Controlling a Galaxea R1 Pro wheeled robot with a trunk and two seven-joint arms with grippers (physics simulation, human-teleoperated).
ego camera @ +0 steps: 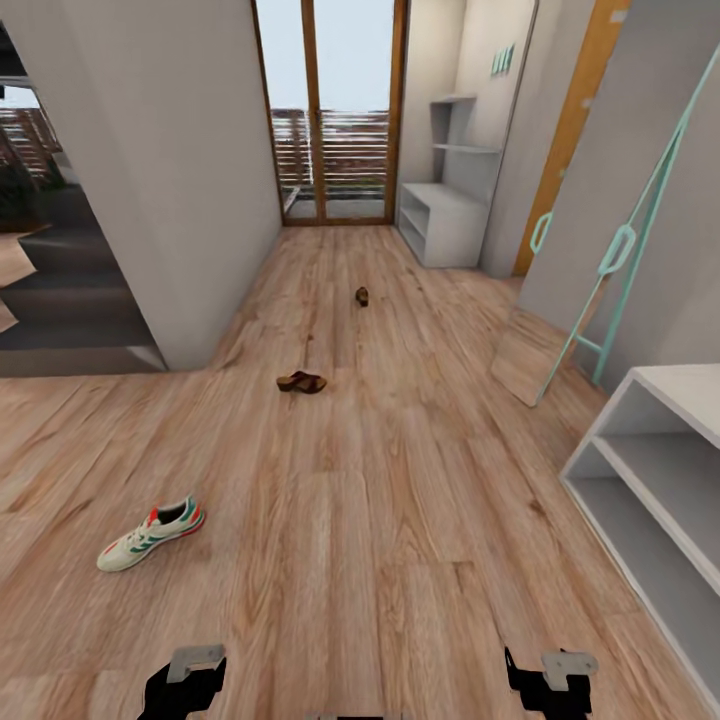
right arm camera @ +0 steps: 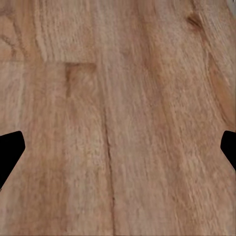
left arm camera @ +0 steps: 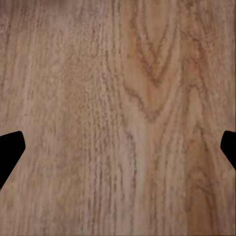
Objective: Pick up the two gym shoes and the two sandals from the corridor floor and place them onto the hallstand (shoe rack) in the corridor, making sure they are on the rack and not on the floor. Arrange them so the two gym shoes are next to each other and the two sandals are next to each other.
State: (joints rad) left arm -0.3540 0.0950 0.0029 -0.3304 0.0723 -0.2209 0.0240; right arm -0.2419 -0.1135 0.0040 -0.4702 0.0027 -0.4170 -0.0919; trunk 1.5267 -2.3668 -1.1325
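One white gym shoe [ego camera: 150,535] with green stripes and a red heel lies on the corridor floor [ego camera: 380,520] at the left, ahead of my left gripper [ego camera: 185,685]. A brown sandal [ego camera: 301,381] lies farther up the middle of the floor, and a second sandal [ego camera: 362,296] lies beyond it. The hallstand [ego camera: 650,470], a low light-grey open-fronted cabinet with two shelf levels, stands at the right edge, beside my right gripper [ego camera: 550,680]. Both grippers hang open over bare planks, left gripper [left arm camera: 118,152] and right gripper [right arm camera: 118,152] alike, with nothing between the fingers.
A similar grey cabinet [ego camera: 440,225] stands at the corridor's far end under thin wall shelves [ego camera: 465,147], next to glass doors [ego camera: 330,110]. A teal-framed mirror [ego camera: 600,290] leans on the right wall. A white wall corner [ego camera: 180,200] juts in at the left.
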